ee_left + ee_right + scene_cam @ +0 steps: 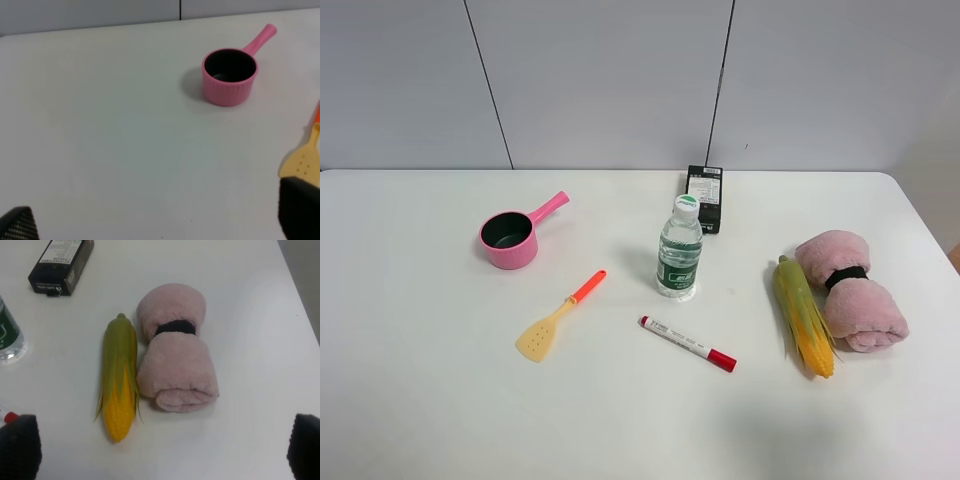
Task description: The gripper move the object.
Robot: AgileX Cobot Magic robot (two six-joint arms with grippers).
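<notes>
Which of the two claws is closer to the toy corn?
The right gripper: the corn lies just ahead between its open fingers, beside the pink towel. The left gripper faces the pink pot, across the table.

The high camera overlooks the whole table (420, 400); both wrist cameras look down closer, each sharing one side.

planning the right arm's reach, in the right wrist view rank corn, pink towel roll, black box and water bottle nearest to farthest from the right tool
1. Corn, just ahead of the right tool, and towel roll beside it: too close to call.
2. Water bottle, off at the view's edge.
3. Black box, farthest.
</notes>
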